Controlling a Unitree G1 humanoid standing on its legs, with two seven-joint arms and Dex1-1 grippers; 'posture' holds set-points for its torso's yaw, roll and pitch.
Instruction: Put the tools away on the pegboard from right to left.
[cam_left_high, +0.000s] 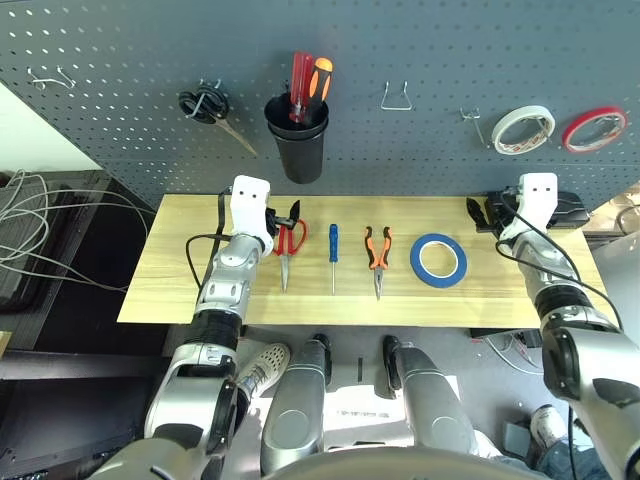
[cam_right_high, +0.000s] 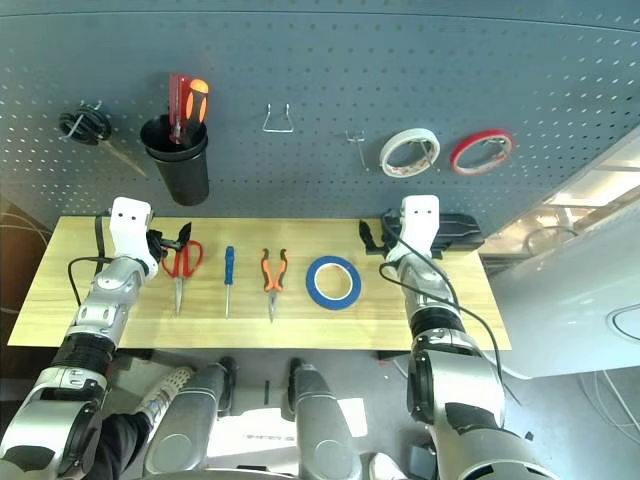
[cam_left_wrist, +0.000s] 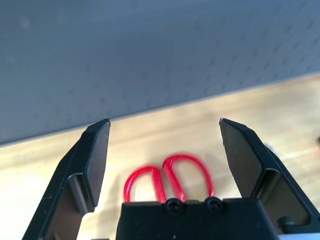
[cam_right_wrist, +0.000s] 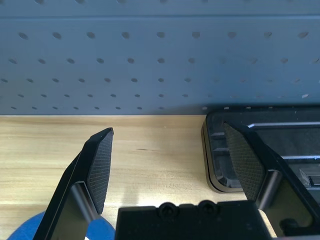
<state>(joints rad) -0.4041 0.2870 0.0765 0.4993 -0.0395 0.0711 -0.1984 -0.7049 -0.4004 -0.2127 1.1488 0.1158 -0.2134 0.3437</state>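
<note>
We see four tools lying in a row on the light wooden table, all in front of the dark grey pegboard. Taking the blue tape roll as our landmark, the orange-and-black needle-nose pliers lie just to its left, the slim blue-handled screwdriver further left, and the red-handled scissors furthest left.

Our left tool sits at the scissors' handle end, its two black fingers spread wide and holding nothing. Our right tool hovers above the table to the right of the tape roll and behind it, near a black tray-like object; it is wide open and empty as well.

The left wrist view gives us the red scissor loops lying between the spread fingers, close under the wrist. The right wrist view shows the edge of the blue tape beside one finger and the black tray's rim by the other, with the pegboard's holes directly ahead.

On the pegboard, above the tape roll and to its left, a black cup holds red and orange handles. Black-handled scissors hang beyond the cup. An empty wire hook hangs nearly above the tape, and white and red tape rolls hang to the upper right. Left of the table, grey cables trail over dark furniture.
</note>
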